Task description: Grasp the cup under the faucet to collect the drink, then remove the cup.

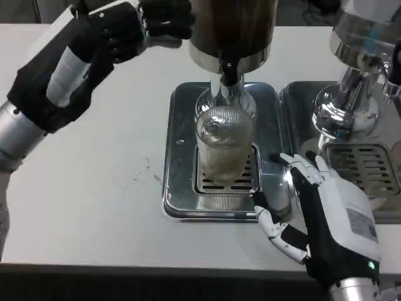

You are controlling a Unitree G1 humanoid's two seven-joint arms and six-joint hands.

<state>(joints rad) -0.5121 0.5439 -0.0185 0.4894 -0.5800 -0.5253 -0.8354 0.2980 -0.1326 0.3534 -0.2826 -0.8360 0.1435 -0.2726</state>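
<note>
ribbed clear glass, the cup [224,145] is standing upright on the slotted grate [227,182] of the steel drip tray [178,147], directly beneath the black faucet [229,73] of the dark drink dispenser [232,28]. pale liquid is showing in the lower part of the cup. neither hand is touching the cup. the left hand [147,25] is hovering up and to the left of the cup, level with the dispenser body, its dark fingers curling inward beside the dispenser's side; whether they are pressing on the dispenser or gripping anything cannot be told, as the fingertips are merging with the dark body. its silver forearm is trailing away from the cup toward the left edge. the right hand [316,213] is resting to the right of the cup and nearer the robot, its white back facing up, its fingers spreading apart and holding nothing; the upper fingertips are lying over the right rim of the drip tray, close to the cup but apart from it, and the thumb is reaching toward the tray's front corner. farther right of the cup, a second dispenser [354,81] of polished metal is standing over its own tray and grate [360,166]. everything is sitting on the white table [94,175].
</note>
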